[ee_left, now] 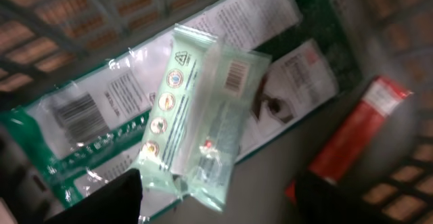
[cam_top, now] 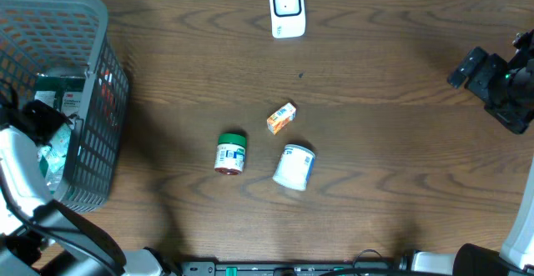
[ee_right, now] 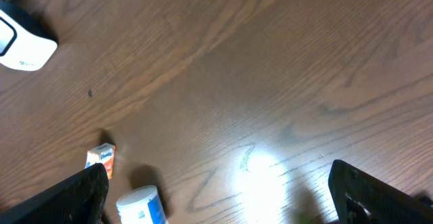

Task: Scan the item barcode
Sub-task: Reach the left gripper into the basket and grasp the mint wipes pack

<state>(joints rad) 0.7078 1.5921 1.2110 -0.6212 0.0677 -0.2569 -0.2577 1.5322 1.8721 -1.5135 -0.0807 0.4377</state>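
Basket (cam_top: 92, 26), table (cam_top: 375, 143) left edge: L gripper (ee_left: 220, 200) inside, part open, empty, over pale-green pkt (ee_left: 203, 109); R gripper (ee_right: 220, 193) wide open, empty.

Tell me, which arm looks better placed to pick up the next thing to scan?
Left, probably. The left pincer hangs open inside the basket, right above a pale green packet. The right pincer is open too, but over bare table, far from the basket.

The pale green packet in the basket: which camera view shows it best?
The left wrist view: the pale green packet lies close and central, its barcode facing up. Overhead gives only a pale patch behind the basket wall. The right wrist view misses it.
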